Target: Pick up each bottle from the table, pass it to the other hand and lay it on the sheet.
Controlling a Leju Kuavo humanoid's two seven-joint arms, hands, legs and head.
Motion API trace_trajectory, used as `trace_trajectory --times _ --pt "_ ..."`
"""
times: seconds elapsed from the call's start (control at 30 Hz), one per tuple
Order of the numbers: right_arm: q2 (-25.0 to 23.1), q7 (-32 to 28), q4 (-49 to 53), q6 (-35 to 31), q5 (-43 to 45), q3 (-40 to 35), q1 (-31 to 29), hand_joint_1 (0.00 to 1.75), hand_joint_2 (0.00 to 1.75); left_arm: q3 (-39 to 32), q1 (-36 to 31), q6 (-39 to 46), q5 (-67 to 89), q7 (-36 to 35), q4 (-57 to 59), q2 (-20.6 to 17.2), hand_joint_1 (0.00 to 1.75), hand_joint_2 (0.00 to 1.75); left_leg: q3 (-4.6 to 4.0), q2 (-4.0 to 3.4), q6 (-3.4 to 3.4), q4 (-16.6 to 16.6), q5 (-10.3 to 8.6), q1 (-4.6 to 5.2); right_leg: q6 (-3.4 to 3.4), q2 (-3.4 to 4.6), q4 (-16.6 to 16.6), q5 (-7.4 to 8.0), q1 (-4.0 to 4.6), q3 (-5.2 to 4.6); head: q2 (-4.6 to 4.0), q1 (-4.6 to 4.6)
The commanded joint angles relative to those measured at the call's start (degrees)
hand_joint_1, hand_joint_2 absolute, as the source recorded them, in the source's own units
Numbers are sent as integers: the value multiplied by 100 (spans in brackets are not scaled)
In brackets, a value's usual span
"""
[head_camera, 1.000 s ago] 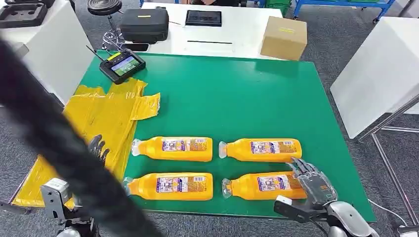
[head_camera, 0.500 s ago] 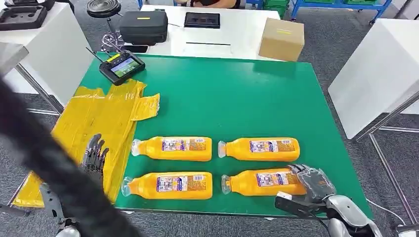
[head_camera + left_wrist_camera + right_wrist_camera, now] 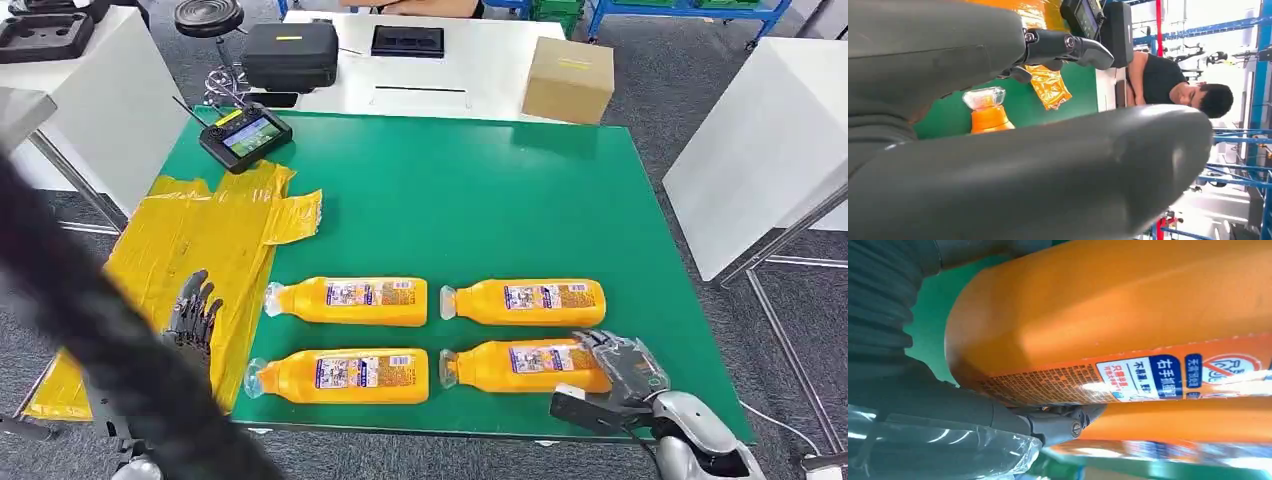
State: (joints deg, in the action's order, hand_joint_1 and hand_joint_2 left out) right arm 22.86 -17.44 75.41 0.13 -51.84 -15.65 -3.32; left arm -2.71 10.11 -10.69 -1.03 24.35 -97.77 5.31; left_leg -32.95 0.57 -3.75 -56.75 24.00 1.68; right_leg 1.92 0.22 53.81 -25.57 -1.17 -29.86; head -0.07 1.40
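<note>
**Q:** Head view first — what sat nearest the robot, and what were the hands doing?

**A:** A dark, blurred band (image 3: 90, 340) crossed the lower left corner, hiding part of the table edge. The right hand (image 3: 615, 365) lay at the base end of the near right bottle (image 3: 520, 366), fingers against it; the right wrist view showed the orange body pressed close against the hand, but whether the grip had closed I could not tell. The left hand (image 3: 192, 318) hovered over the yellow sheet (image 3: 190, 250), fingers spread, holding nothing.

**Q:** Where were the bottles, and which way did they point?

**A:** Four orange bottles lay on their sides on the green table (image 3: 480, 200), in two rows of two, long axes running left to right, clear caps to the left. Beside the near right one lay the near left bottle (image 3: 345, 375); behind them the far left bottle (image 3: 350, 301) and far right bottle (image 3: 525, 302). None lay on the sheet, which sat crumpled at the table's left edge.

**Q:** And farther off?

**A:** A handheld controller (image 3: 245, 135) rested at the far left corner. Beyond it, a white table (image 3: 480, 70) carried a black case (image 3: 290, 55), a tablet (image 3: 408, 40) and a cardboard box (image 3: 568, 80). A person (image 3: 1173, 85) sat behind it.
</note>
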Motion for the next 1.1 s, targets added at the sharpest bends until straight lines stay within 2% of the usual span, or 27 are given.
trace_trajectory --times 0.03,0.07,0.13,0.37,0.67,0.7,0.8,0.87,0.9,0.93,1.03,1.1 --pt "-239 -721 1311 647 1454 353 407 175 175 -150 -136 -26 5 -34 309 22 0 0 3 1 26 8 1 0 -12 -5 -2 -7 -1 4 0 2" --pt "-270 -786 1449 752 1652 431 425 175 175 -150 -145 -24 -1 -23 344 17 0 0 8 -1 39 11 3 -1 -19 -6 -4 -10 0 7 0 0" --pt "-362 -1029 1684 866 1941 476 401 175 175 -136 -210 -31 -15 -18 439 16 0 0 -14 -3 21 5 -2 2 -9 0 2 -3 0 -10 0 2" --pt "-566 -1037 1784 919 2027 377 304 175 175 -108 -286 -29 -20 -19 494 24 0 0 -19 -3 32 12 -3 -6 -16 -2 -8 -2 7 -18 0 2" --pt "-1053 -1108 1230 715 2066 498 -157 175 175 -54 -166 5 -13 -49 473 -59 0 0 -18 -20 31 13 -1 -3 -15 16 -8 1 10 -11 0 0" --pt "-1173 -1178 933 609 2113 500 -298 175 175 46 -175 -17 -9 -48 528 -42 0 0 -26 -13 20 9 -2 -1 -9 10 -6 1 10 -15 0 2" --pt "-1571 -1273 122 162 2129 348 -817 175 175 379 -296 16 28 -70 632 -35 0 0 -7 -22 42 26 -5 -3 -20 17 -21 6 10 -1 0 0" --pt "-1921 -1285 -504 -24 2300 176 -1348 175 175 604 -496 109 42 -95 755 -55 0 0 -9 -34 41 24 -7 -5 -19 29 -21 12 13 -5 0 0" --pt "-1966 -1253 -655 -117 2319 60 -1491 175 175 663 -557 175 33 -119 787 -71 0 0 -10 -40 43 25 -9 -4 -20 33 -19 15 12 -9 0 2" --pt "-2219 -1256 -1064 -174 2511 24 -1869 175 175 741 -683 216 51 -129 864 -77 0 0 -20 -40 33 15 -8 -5 -16 33 -11 13 14 -19 0 2" --pt "-2640 -1139 -1785 -473 2769 -144 -2486 175 175 841 -927 378 51 -143 1070 -120 0 0 -21 -50 41 16 -15 -4 -19 41 -6 17 12 -25 0 0" --pt "-2815 -1103 -2074 -616 2880 -240 -2679 175 175 878 -1032 440 64 -123 1169 -149 0 0 -25 -38 31 10 -19 -3 -11 33 3 13 10 -26 0 0"
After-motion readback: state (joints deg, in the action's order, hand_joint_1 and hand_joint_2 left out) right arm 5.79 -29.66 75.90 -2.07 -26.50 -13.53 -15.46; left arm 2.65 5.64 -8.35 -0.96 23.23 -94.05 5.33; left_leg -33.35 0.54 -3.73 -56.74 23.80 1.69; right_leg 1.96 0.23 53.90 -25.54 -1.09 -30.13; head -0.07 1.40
